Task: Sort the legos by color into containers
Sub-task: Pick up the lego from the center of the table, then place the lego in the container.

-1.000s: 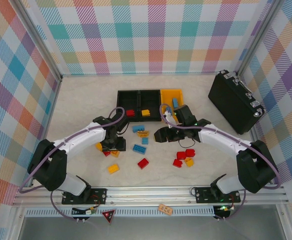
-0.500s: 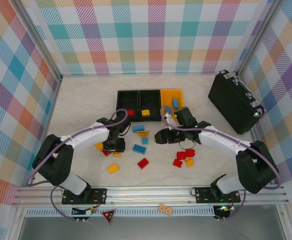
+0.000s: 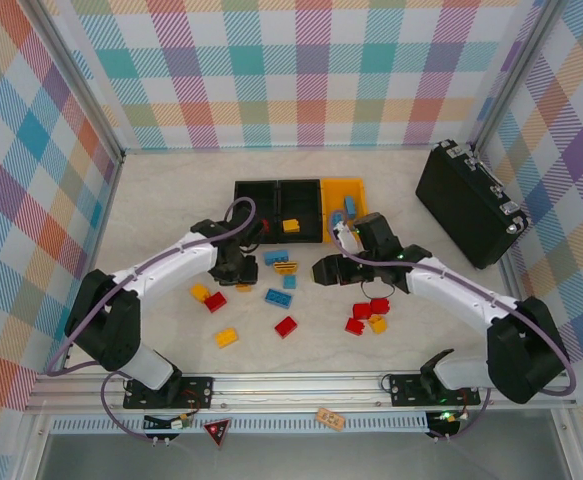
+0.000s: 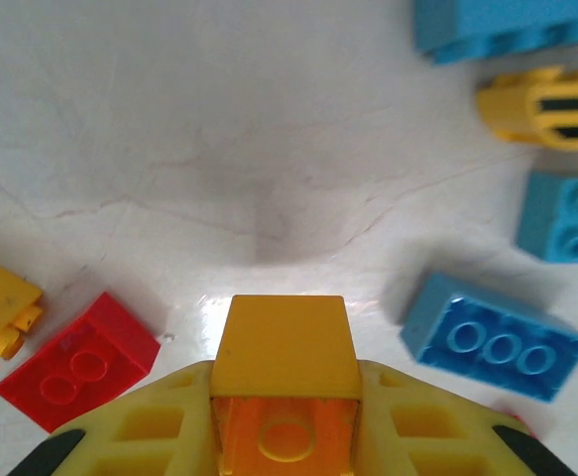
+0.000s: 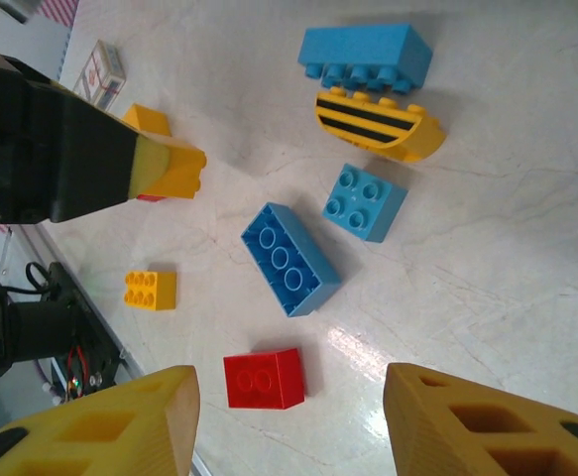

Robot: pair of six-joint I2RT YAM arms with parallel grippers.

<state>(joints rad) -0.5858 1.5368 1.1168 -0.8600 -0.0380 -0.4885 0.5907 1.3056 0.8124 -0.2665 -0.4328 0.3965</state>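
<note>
Left wrist: left claw [image 4: 287, 426] clenched on yellow brick [image 4: 287, 342]. Right wrist: right claw [image 5: 289, 397] spread, empty, above surface [image 5: 487, 248].

Containers [image 3: 279, 183]: three joined bins in a row, two black, one yellow-orange. Yellow lego [image 3: 291, 225] lies in the middle black bin, blue lego [image 3: 349, 206] in the yellow-orange one. Yellow-orange brick [image 4: 287, 342] is clamped in my left end effector [image 4: 287, 402], just in front of the containers. Loose farther front: blue bricks [image 3: 278, 297], red cluster [image 3: 379, 305].
</note>
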